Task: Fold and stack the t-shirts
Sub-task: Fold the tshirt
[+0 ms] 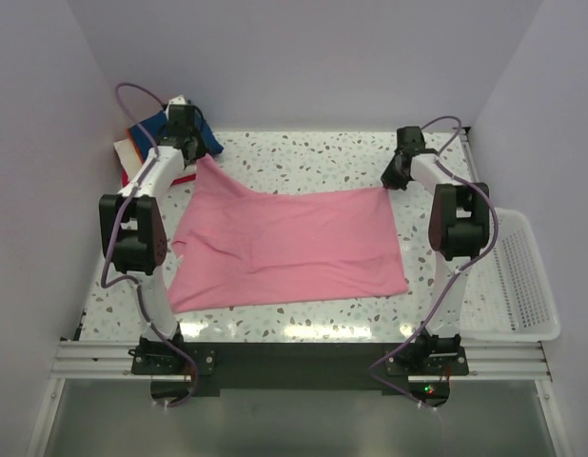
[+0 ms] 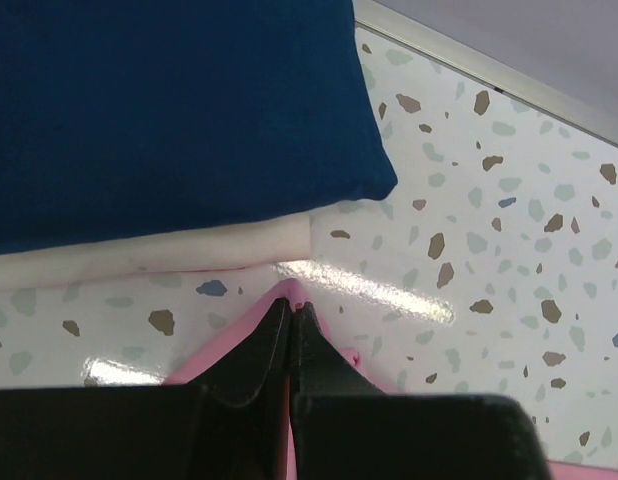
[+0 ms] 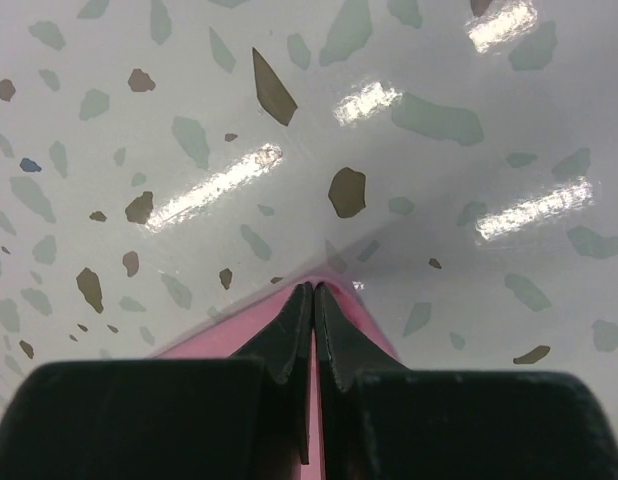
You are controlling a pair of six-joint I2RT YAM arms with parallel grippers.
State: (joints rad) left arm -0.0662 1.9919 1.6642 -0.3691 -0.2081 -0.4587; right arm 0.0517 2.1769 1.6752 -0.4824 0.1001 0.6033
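A pink t-shirt [image 1: 284, 248] lies spread across the speckled table. My left gripper [image 1: 200, 160] is shut on its far left corner; the left wrist view shows pink cloth [image 2: 221, 352] pinched in my left gripper [image 2: 291, 306]. At the far right corner, my right gripper [image 1: 393, 183] is shut on the cloth, and the right wrist view shows my right gripper [image 3: 313, 288] with pink fabric [image 3: 219, 342] between its fingers. A stack of folded t-shirts [image 1: 151, 138] sits at the far left, navy [image 2: 169, 110] on top of white [image 2: 149, 255].
A white mesh basket [image 1: 518, 276] stands beyond the table's right edge. White walls close in the back and both sides. The folded stack lies just behind my left gripper.
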